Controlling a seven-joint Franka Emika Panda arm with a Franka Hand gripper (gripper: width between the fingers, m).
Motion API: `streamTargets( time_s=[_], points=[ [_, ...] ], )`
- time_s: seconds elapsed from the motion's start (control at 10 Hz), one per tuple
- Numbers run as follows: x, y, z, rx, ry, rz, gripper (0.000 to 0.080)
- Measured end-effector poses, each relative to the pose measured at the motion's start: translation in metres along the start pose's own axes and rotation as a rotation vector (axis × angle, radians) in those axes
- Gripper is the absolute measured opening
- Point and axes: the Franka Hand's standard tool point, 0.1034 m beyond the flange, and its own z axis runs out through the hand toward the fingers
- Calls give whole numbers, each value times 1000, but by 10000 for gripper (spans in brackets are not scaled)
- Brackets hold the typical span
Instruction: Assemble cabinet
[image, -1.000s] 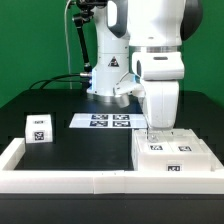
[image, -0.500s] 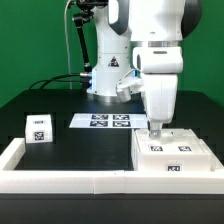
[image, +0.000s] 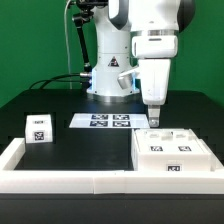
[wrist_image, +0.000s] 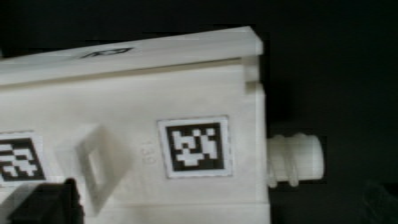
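The gripper (image: 152, 109) hovers just above the cabinet body (image: 176, 152), its fingers wide open; the border frame (image: 60, 180), seemingly against the body, likely braces it during assembly

we view the table (image: 70, 145) from a raised spot facing the arm (image: 108, 75), at middle range; our wrist camera sits close against the cabinet (wrist_image: 125, 110), the one thing both views share.

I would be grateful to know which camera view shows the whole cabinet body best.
The exterior view: the cabinet body shows its whole top there, tags included, under the gripper. The wrist view gives only a blurred close-up of one tagged side with a round peg.
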Motion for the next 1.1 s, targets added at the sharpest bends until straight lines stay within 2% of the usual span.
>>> streamTargets(
  time_s=[0.3,0.4,0.6,0.7,0.9,1.1],
  points=[
    [-2,-4,2,7,-1,12,797],
    [-2,-7,1,-11,11,101,797],
    [-3,-32,1,-51,50,370,797],
    [2,-36,1,-64,69,482,797],
    [6,-40,7,-38,73,670,797],
    [7,-40,8,-25,84,825,797]
  ],
)
